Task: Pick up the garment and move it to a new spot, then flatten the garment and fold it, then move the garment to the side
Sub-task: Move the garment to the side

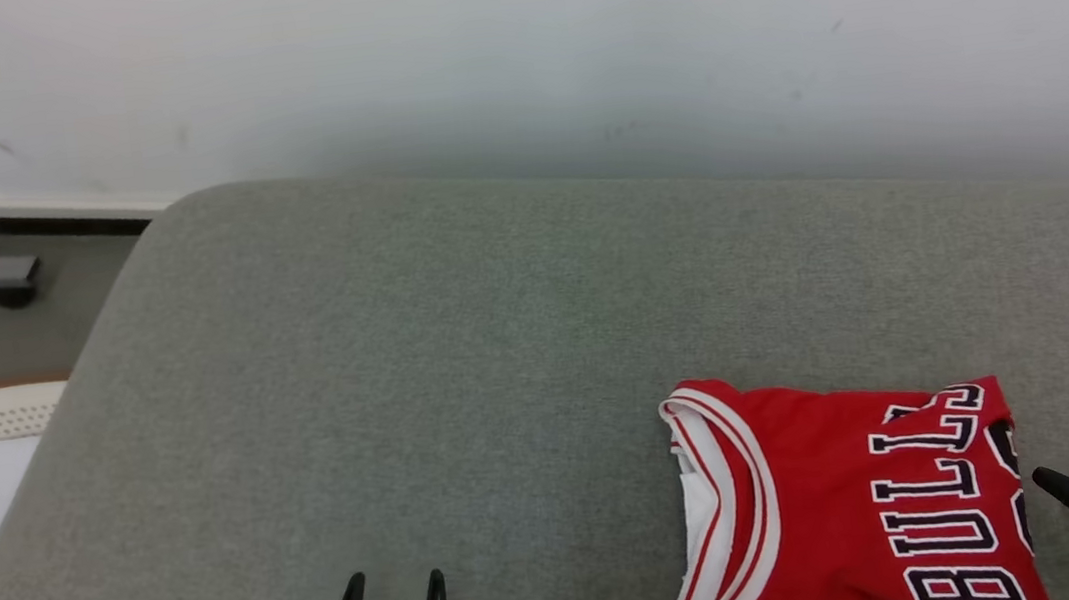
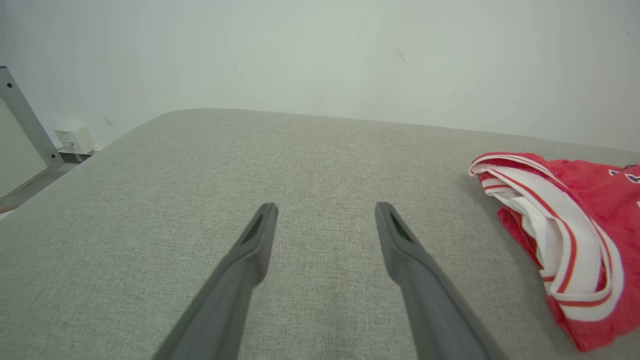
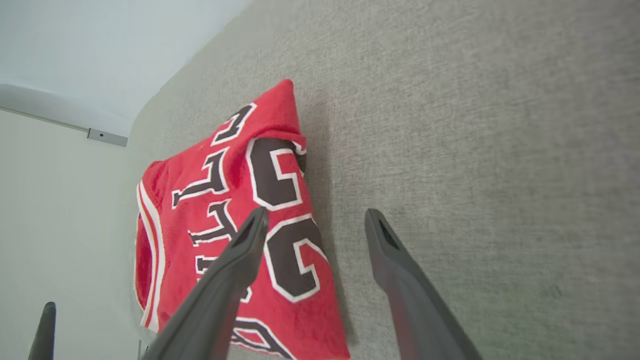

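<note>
Folded red jersey on grey cushion, dark fingers spread above it

The head camera looks forward and down from high over the near edge of the grey cushion, toward the white wall on the far side. The left wrist camera sits low over the cushion, facing that wall along the left gripper. The right wrist camera, rolled sideways, looks along the right gripper from close above the red garment. All three views share the garment.
</note>
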Robot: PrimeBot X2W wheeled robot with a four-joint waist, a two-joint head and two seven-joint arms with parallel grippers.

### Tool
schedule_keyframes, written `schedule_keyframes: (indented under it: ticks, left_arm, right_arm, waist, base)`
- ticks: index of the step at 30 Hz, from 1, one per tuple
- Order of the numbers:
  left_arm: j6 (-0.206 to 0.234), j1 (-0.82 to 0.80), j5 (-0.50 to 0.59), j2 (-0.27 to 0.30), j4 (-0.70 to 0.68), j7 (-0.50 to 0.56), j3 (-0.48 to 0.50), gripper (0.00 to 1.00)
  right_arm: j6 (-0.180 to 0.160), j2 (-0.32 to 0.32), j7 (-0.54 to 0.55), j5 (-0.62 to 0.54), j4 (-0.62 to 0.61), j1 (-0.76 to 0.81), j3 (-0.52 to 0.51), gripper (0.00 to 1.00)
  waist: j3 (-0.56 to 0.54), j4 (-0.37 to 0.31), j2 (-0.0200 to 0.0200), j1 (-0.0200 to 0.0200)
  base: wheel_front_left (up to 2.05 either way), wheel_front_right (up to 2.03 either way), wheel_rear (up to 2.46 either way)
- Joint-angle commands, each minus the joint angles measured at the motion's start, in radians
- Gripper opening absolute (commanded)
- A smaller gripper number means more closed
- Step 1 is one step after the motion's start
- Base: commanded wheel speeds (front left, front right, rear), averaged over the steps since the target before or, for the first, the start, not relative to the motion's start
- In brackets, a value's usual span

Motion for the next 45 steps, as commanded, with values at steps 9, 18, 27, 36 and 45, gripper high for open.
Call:
schedule_keyframes:
  ticks: [9, 18, 27, 36, 45]
  left_arm:
    - [0.017, -0.029, -0.021, 0.004, 0.003, 0.000, -0.004, 1.00]
    - [0.018, -0.046, -0.015, 0.004, -0.005, 0.000, 0.000, 1.00]
    - [-0.005, -0.081, 0.007, 0.004, -0.011, 0.000, -0.002, 1.00]
    - [-0.028, -0.158, 0.030, 0.004, -0.013, 0.000, -0.017, 1.00]
    - [-0.039, -0.153, 0.045, 0.004, -0.011, 0.000, -0.004, 1.00]
  right_arm:
    - [0.000, 0.046, 0.088, -0.038, 0.053, -0.065, 0.049, 1.00]
    - [0.000, 0.055, 0.017, -0.090, 0.024, -0.135, 0.084, 0.00]
    - [0.000, -0.072, -0.132, -0.305, 0.030, -0.290, 0.113, 0.00]
    - [0.000, -0.156, -0.145, -0.420, 0.111, -0.476, 0.055, 0.00]
    - [0.000, -0.183, -0.117, -0.482, 0.171, -0.520, -0.044, 0.00]
  waist:
    - [0.046, 0.066, -0.0001, 0.0000]
    - [0.060, 0.020, -0.0001, 0.0000]
    - [0.117, -0.113, -0.0001, 0.0000]
    - [0.204, -0.165, -0.0001, 0.0000]
    - [0.219, -0.168, -0.0001, 0.0000]
  base:
    - [0.00, 0.00, 0.00]
    - [0.00, 0.00, 0.00]
    - [0.00, 0.00, 0.00]
    - [0.00, 0.00, 0.00]
    - [0.00, 0.00, 0.00]
